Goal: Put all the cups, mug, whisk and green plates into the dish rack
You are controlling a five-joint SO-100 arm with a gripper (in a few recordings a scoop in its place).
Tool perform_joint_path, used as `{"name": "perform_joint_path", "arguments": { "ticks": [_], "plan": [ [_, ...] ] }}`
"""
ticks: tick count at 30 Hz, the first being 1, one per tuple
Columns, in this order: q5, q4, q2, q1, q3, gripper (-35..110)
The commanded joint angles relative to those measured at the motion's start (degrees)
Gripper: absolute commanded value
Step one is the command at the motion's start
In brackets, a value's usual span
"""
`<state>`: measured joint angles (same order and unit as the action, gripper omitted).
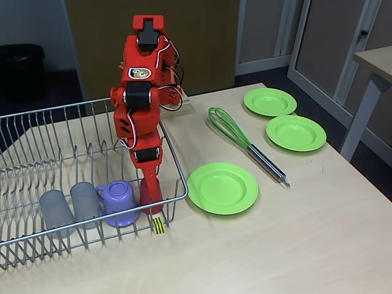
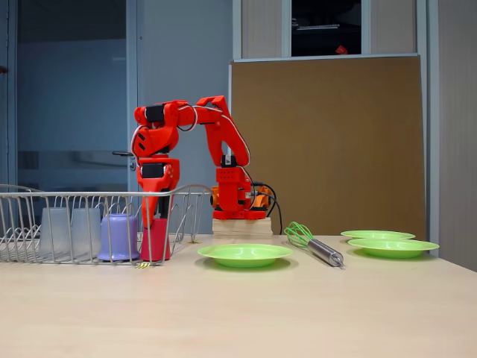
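Observation:
My red gripper (image 1: 149, 184) (image 2: 159, 222) points straight down into the right front corner of the dish rack (image 1: 92, 230) (image 2: 89, 195). It is opening at the rim of the red cup (image 1: 150, 197) (image 2: 154, 242), which stands upright on the rack floor. To its left in the rack stand the purple mug (image 1: 117, 203) (image 2: 119, 236) and two grey cups (image 1: 86, 203) (image 1: 55, 210) (image 2: 86, 230) (image 2: 56, 231). On the table lie the whisk (image 1: 245, 144) (image 2: 313, 242) and three green plates (image 1: 222, 187) (image 1: 296, 133) (image 1: 269, 101) (image 2: 245, 253) (image 2: 393, 246) (image 2: 378, 235).
The arm's base (image 1: 174, 98) (image 2: 238, 201) stands on a wooden block behind the rack's right end. The rack's upright dividers (image 1: 37, 165) fill its left part. Another table (image 1: 373, 67) stands off to the right.

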<state>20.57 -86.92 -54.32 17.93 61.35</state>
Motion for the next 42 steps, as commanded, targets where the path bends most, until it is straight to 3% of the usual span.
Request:
{"name": "perform_joint_path", "arguments": {
  "ticks": [1,14,18,26,32,42],
  "plan": [
    [1.23,-1.41,-3.25,1.49,-1.58,35],
    [5.80,-11.60,-10.02,4.39,-11.60,33],
    [2.72,-13.36,-14.59,3.52,-11.07,31],
    [-26.81,-8.70,-36.39,-4.22,12.39,35],
    [-49.75,-4.13,-48.96,-17.31,28.92,31],
    [-80.24,15.29,-49.83,-41.04,42.80,33]
  ]
}}
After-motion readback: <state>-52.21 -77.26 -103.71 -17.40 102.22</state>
